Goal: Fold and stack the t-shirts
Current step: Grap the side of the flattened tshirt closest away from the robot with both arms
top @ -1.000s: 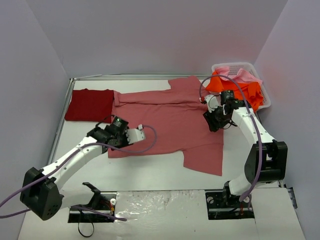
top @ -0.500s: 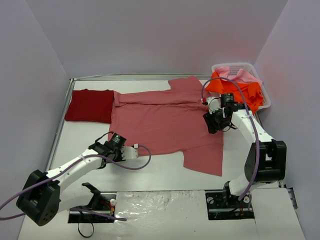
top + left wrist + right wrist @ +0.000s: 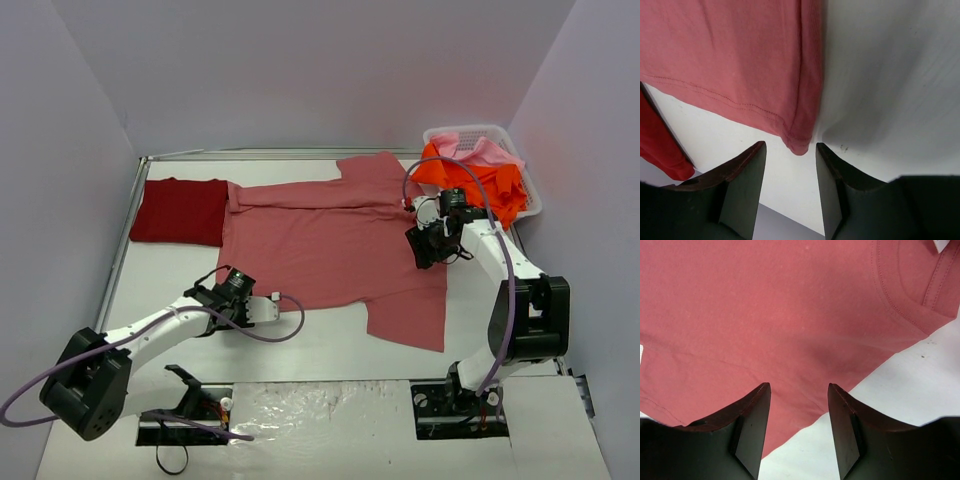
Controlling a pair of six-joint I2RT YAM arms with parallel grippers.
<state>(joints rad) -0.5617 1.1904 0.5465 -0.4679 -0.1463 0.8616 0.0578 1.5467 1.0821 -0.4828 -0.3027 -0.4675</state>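
A muted rose-red t-shirt [image 3: 330,240] lies spread flat on the table. My left gripper [image 3: 222,292] is open and empty at the shirt's near-left corner. In the left wrist view that corner [image 3: 800,142] lies just ahead of the open fingertips [image 3: 790,146], apart from them. My right gripper [image 3: 420,250] is open and empty, low over the shirt's right side; in its wrist view [image 3: 799,386] the shirt's edge [image 3: 805,405] lies between the jaws, and the collar [image 3: 935,280] is at the top right. A folded dark crimson shirt [image 3: 180,210] lies at the back left. Orange [image 3: 480,180] and light pink [image 3: 485,150] shirts fill the basket.
The white lattice basket [image 3: 530,195] stands at the back right against the wall. Grey walls close the table on the left, back and right. The crimson shirt's edge [image 3: 660,150] shows left of my left jaw. Bare white table [image 3: 300,340] lies in front of the rose shirt.
My left gripper has drawn back from over the shirt's left part to its near-left corner. The right gripper has barely moved.
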